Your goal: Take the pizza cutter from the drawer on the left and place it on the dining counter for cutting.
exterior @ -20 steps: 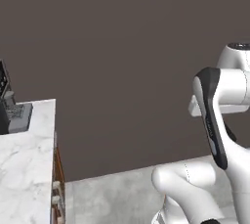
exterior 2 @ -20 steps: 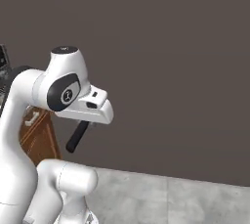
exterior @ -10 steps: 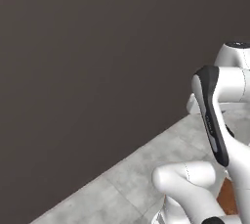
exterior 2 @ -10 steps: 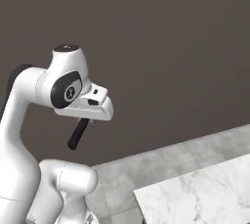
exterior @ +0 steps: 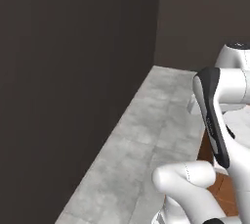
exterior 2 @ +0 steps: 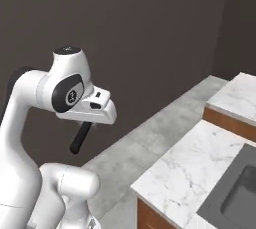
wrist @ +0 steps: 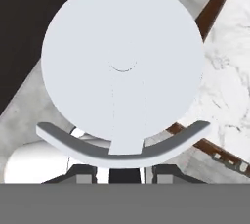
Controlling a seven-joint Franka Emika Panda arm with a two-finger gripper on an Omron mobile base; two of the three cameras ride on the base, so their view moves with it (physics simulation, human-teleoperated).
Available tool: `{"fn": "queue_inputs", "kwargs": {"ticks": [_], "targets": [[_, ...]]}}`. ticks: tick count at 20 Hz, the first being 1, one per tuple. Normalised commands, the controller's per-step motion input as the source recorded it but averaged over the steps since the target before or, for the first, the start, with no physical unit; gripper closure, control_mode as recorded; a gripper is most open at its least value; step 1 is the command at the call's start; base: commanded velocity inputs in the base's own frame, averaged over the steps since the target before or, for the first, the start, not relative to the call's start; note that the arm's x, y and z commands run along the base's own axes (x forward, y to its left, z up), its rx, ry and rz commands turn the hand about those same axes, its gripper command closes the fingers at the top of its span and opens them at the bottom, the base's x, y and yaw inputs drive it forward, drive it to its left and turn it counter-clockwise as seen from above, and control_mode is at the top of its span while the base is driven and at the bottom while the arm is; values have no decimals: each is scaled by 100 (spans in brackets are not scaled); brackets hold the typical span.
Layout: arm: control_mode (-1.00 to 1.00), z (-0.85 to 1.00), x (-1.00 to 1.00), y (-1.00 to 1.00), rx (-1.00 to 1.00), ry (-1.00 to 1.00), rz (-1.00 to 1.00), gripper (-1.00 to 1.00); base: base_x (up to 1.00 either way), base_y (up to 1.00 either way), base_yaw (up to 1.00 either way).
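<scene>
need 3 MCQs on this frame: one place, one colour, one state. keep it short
1. Where is the pizza cutter?
A. between the fingers
B. on the floor
C. in the sink

2. What colour is its wheel?
A. red
B. pale silvery grey
C. black

3. What state is the gripper in?
A. wide open, nothing in it
B. shut on the pizza cutter
C. resting on the marble counter

Key: 1 A, the hand view has the wheel rising from between the fingers. 2 B, the disc is pale grey. 3 B, the fingers flank its stem.
</scene>
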Motion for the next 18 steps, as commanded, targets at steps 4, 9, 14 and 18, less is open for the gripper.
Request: {"fn": "queue_inputs", "kwargs": {"ticks": [4,9,14,18], "targets": [[100,0,0,0,0,0,0,100,0,86,-71],[100,0,0,0,0,0,0,100,38,85,-67],[100,0,0,0,0,0,0,100,69,99,-54],[100,0,0,0,0,0,0,100,85,100,-42]]}}
